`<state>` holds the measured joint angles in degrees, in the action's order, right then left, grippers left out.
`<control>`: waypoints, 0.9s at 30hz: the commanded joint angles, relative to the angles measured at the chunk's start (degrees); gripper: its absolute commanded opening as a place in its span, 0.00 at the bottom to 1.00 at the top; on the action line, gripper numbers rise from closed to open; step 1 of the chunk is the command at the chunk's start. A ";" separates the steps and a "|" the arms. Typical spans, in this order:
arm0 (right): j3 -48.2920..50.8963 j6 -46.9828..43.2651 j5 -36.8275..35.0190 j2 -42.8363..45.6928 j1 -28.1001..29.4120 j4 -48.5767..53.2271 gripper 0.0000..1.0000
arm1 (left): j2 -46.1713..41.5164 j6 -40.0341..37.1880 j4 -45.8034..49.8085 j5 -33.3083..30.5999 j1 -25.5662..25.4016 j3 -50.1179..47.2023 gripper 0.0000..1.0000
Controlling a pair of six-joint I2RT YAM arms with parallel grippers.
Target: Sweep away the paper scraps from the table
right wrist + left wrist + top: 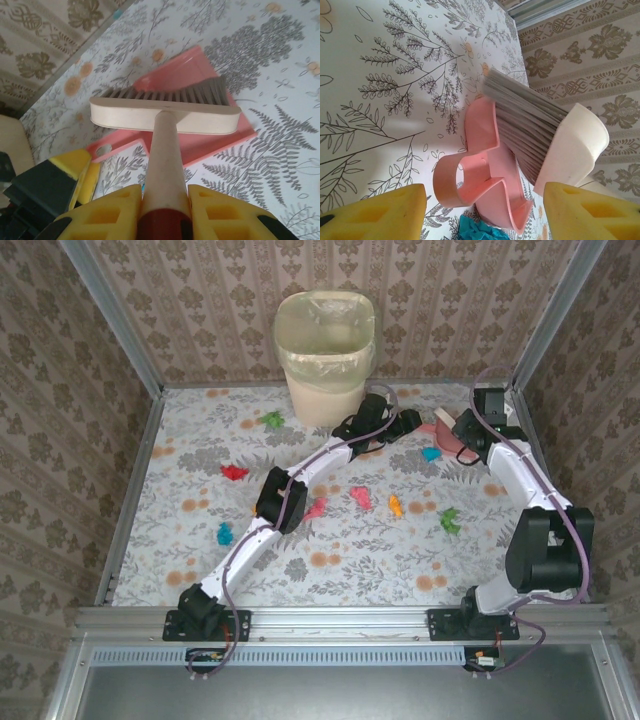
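— What does the overhead camera give you that the wrist cameras don't?

— The whole spread. Nine paper scraps (360, 497) lie scattered over the table (330, 570) — two green, two blue, two orange, three red or pink. There's one lined waste bin (325, 355) by the far wall.

— And up close?

— The right wrist shows the right gripper (165, 205) clamped tight on the handle of the one hand brush (165, 112), its bristles down in the one pink dustpan (180, 72). The left wrist shows the left gripper (485, 200) with yellow fingers (385, 212) spread wide and the dustpan's looped handle in the gap — neither finger touches it. A blue scrap (477, 230) lies just beside that handle.
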<state>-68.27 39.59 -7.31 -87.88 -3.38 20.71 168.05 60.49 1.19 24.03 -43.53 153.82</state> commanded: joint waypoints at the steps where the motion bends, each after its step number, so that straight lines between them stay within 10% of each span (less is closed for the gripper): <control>1: -1.02 -0.04 5.17 -0.12 0.04 -0.94 0.00 | 1.15 0.51 -0.85 1.28 -0.57 0.92 0.63; 27: 12.60 -2.41 5.82 12.61 0.92 -0.82 0.00 | -2.49 -3.42 4.22 -1.57 -1.60 -1.93 0.60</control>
<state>-56.86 38.52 -2.09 -77.36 -2.74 17.32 167.98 57.65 3.84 24.16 -44.71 152.92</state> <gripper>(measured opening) 0.247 0.599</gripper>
